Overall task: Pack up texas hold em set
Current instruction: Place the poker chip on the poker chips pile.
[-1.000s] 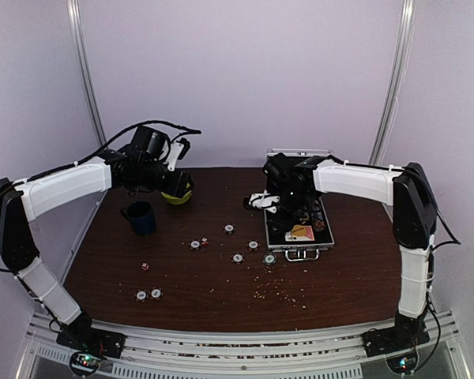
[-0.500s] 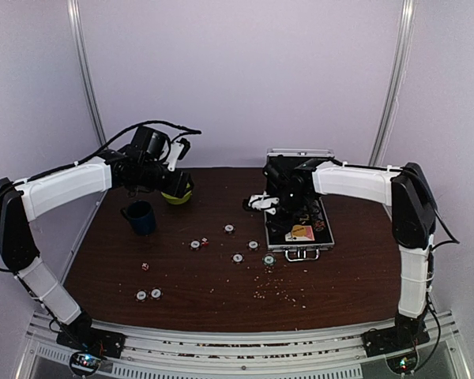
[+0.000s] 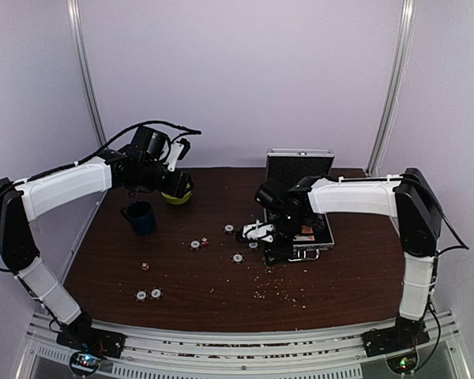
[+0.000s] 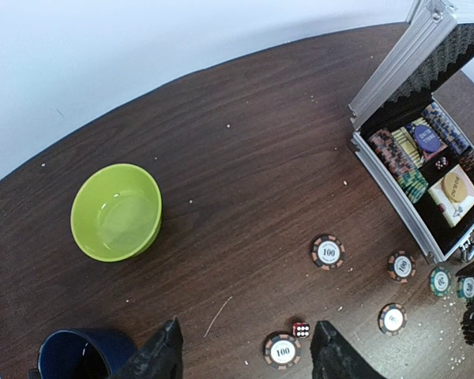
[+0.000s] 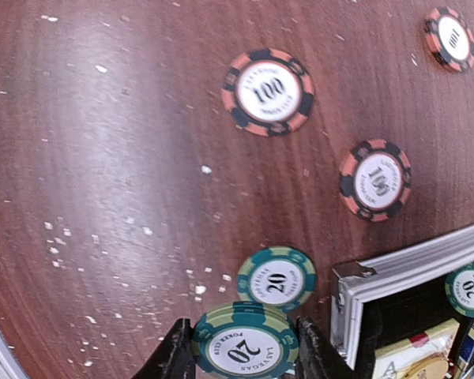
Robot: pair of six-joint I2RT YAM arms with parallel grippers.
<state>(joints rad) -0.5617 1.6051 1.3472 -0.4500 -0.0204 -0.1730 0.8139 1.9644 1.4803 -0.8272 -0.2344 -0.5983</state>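
The silver case (image 3: 325, 237) lies open at the right, lid (image 3: 300, 166) up; chip rows and a card box fill it (image 4: 417, 158). My right gripper (image 5: 245, 351) is shut on a green 20 chip (image 5: 245, 347), low over the table by the case's front left corner (image 5: 355, 276). A second green 20 chip (image 5: 276, 278) lies just beyond it. Orange 100 chips (image 5: 267, 91) (image 5: 374, 179) lie further out. My left gripper (image 4: 249, 359) hangs open and empty, high above a 100 chip (image 4: 282, 350) and a red die (image 4: 300, 329).
A lime-green bowl (image 4: 116, 211) and a dark blue mug (image 4: 79, 354) stand at the left. More chips (image 3: 195, 245) (image 3: 238, 257) lie mid-table, two (image 3: 148, 294) near the front left, plus a die (image 3: 145, 266). Crumbs are scattered near the front.
My right arm has swung from above the case toward the near left and down to the table by the case's front corner. The left arm has not moved.
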